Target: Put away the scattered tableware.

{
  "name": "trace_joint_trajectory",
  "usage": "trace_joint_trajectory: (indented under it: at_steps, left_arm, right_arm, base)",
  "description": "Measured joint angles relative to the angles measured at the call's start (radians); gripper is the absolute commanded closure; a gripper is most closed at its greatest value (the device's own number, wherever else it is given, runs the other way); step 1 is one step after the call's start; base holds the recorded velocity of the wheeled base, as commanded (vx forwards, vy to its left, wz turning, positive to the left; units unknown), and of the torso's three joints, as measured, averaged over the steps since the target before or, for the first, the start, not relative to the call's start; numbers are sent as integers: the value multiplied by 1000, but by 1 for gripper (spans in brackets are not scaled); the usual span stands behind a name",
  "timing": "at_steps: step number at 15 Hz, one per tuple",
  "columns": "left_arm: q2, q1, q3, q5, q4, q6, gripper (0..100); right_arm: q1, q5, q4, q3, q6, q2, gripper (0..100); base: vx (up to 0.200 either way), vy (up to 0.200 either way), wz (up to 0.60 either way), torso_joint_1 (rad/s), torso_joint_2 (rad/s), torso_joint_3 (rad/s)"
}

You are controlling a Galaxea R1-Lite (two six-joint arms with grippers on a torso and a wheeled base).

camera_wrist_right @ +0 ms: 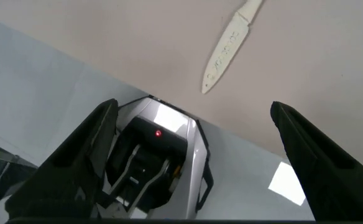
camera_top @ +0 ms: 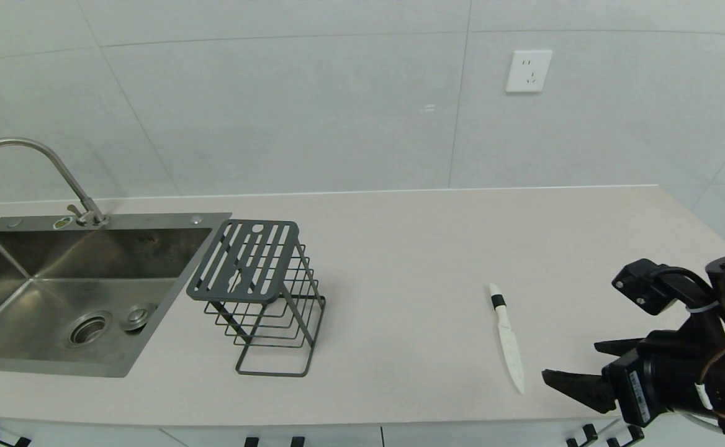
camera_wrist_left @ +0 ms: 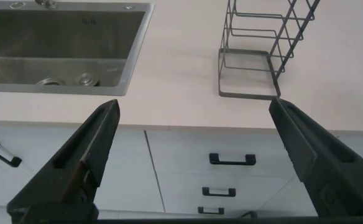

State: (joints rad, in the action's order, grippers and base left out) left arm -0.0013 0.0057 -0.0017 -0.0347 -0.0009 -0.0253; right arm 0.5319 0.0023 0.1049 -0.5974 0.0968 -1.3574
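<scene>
A white knife (camera_top: 506,335) with a black band on its handle lies flat on the pale countertop (camera_top: 400,261), blade toward the front edge. My right gripper (camera_top: 570,360) hangs open just right of the blade tip, at the counter's front edge; in the right wrist view the knife (camera_wrist_right: 228,50) lies beyond the open gripper (camera_wrist_right: 194,106), untouched. A dark wire rack (camera_top: 257,298) with a slotted top stands beside the sink. My left gripper (camera_wrist_left: 194,104) is open and holds nothing, in front of the counter edge, with the rack (camera_wrist_left: 256,56) ahead of it.
A steel sink (camera_top: 120,220) with a curved faucet (camera_top: 27,167) fills the left end of the counter. A wall outlet (camera_top: 528,71) sits on the tiled wall behind. Drawers with black handles (camera_wrist_left: 231,160) are below the counter. Bare counter stretches between rack and knife.
</scene>
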Motion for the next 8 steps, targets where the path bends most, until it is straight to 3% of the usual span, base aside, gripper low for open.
trace_joint_trajectory:
  at_steps: [8]
  left_arm:
    - [0, 0, 0, -1, 0, -3, 0]
  right_arm:
    - [9, -63, 77, -97, 51, -228, 0]
  base:
    - [0, 0, 0, 0, 0, 0]
